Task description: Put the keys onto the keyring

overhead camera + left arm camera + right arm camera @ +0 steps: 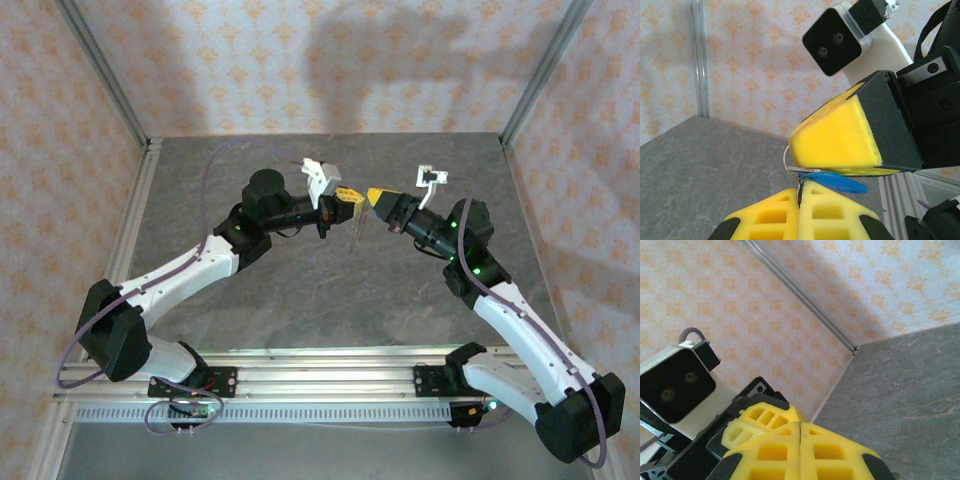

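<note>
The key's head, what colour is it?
The key has a bright blue head. The left wrist view shows it best.

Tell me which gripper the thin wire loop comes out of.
The left gripper: the keyring wire runs into the seam of its shut pads. The right gripper has its tip just above the blue key.

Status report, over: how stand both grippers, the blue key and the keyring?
Left gripper shut on thin silver wire keyring. Right gripper shut, tips meeting. Blue plastic-headed key between them. Nothing in the way.
</note>
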